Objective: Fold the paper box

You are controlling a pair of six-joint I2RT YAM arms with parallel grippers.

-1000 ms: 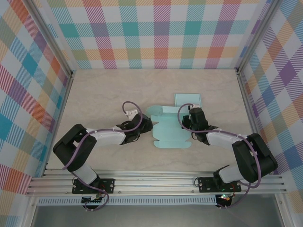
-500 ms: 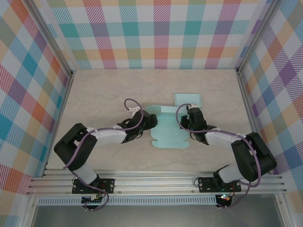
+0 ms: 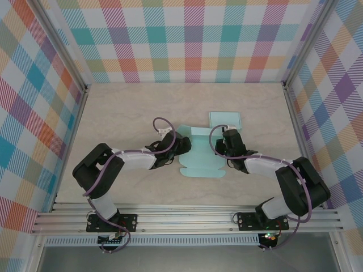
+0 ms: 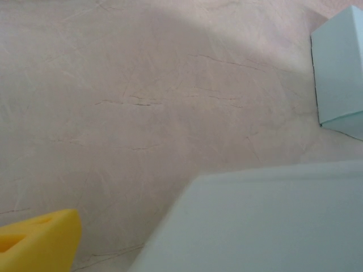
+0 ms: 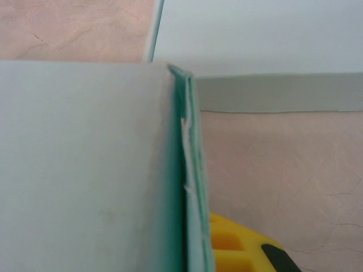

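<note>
The paper box [image 3: 205,157] is a pale teal cut sheet lying mid-table, partly folded. My left gripper [image 3: 182,145] is at its left edge, open; in the left wrist view one yellow finger [image 4: 37,242] shows at the bottom left, with a teal panel of the paper box [image 4: 266,221] rising close beside it. My right gripper [image 3: 227,145] is shut on the box's right wall. In the right wrist view that doubled wall [image 5: 191,187] stands upright against the yellow finger [image 5: 238,249].
A second teal box [image 3: 225,119], folded and closed, sits just behind the sheet on the right; it also shows as the teal box [image 4: 340,73] and as the teal box [image 5: 261,39]. Checkered walls enclose the beige table [image 3: 125,113].
My left gripper has slid right, onto the sheet's left flap, which is now covered and pushed inward. The right gripper has shifted slightly left, still shut on the wall.
</note>
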